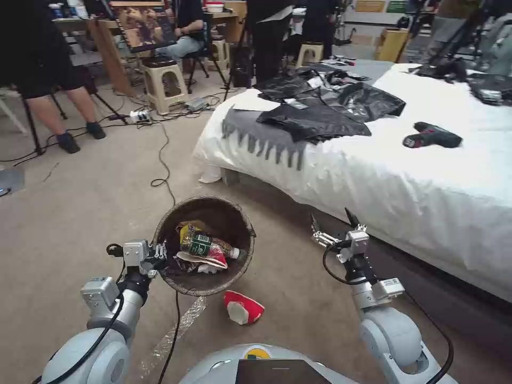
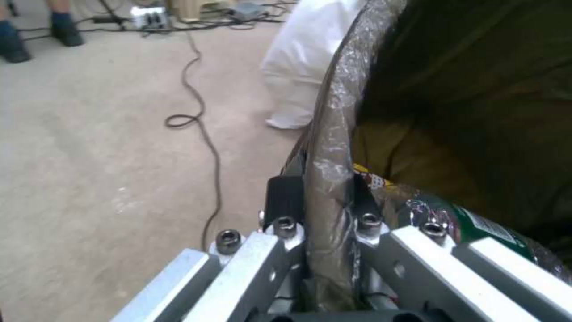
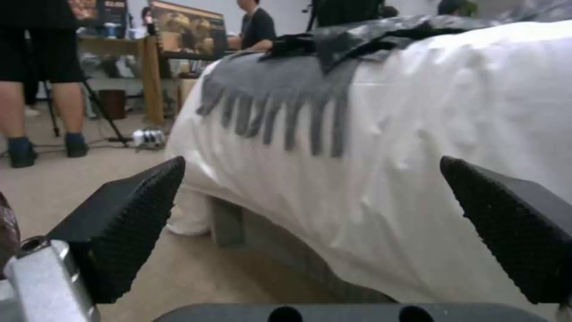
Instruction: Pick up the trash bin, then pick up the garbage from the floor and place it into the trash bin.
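The trash bin [image 1: 241, 265], round and lined with a dark bag, hangs above the carpet, tilted toward me. My left gripper [image 1: 161, 256] is shut on its near-left rim [image 2: 326, 179], with one finger [image 2: 285, 199] outside and one inside the wall. Inside the bin lie a green-labelled clear bottle [image 1: 205, 245], yellow wrappers [image 1: 188, 230] and a crushed red-and-white cup [image 1: 205, 260]. Another crushed red-and-white cup [image 1: 242, 308] lies on the floor just below the bin. My right gripper [image 1: 335, 224] is open and empty, to the right of the bin near the bed; its black fingertips [image 3: 128, 219] are spread wide.
A white-sheeted bed [image 1: 373, 176] with black plastic sheets [image 1: 320, 114], a grey fringed cloth [image 1: 261, 140] and a power drill [image 1: 431, 135] runs along the right. A black cable [image 1: 164, 170] crosses the carpet behind the bin. Stools [image 1: 162, 85], desks and people stand at the back.
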Available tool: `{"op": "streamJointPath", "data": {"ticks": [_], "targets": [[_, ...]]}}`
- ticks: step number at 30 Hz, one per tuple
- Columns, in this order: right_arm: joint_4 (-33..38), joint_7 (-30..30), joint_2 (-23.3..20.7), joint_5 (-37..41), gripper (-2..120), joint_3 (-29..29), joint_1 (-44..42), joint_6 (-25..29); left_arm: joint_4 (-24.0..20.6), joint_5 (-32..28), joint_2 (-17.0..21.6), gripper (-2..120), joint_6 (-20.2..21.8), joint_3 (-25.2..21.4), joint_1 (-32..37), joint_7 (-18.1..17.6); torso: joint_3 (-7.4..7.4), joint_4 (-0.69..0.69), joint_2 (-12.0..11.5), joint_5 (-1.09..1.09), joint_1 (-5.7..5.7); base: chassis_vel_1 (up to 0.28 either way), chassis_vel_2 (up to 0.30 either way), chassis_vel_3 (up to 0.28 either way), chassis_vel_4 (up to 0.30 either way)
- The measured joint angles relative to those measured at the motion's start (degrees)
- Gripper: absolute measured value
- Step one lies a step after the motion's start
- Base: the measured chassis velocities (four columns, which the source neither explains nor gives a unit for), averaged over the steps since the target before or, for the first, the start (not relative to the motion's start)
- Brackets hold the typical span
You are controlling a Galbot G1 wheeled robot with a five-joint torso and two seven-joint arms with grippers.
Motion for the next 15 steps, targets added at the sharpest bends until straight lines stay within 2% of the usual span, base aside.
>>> {"op": "streamJointPath", "data": {"ticks": [15], "targets": [[-1.1,0.0,0.3,0.2,100,0.4,0.3,0.0,0.1,-0.1,0.2,0,-0.1,-0.1,-0.4,0.0,0.00,-0.01,0.0,0.00,0.00,0.096,0.095,0.090,0.093]]}}
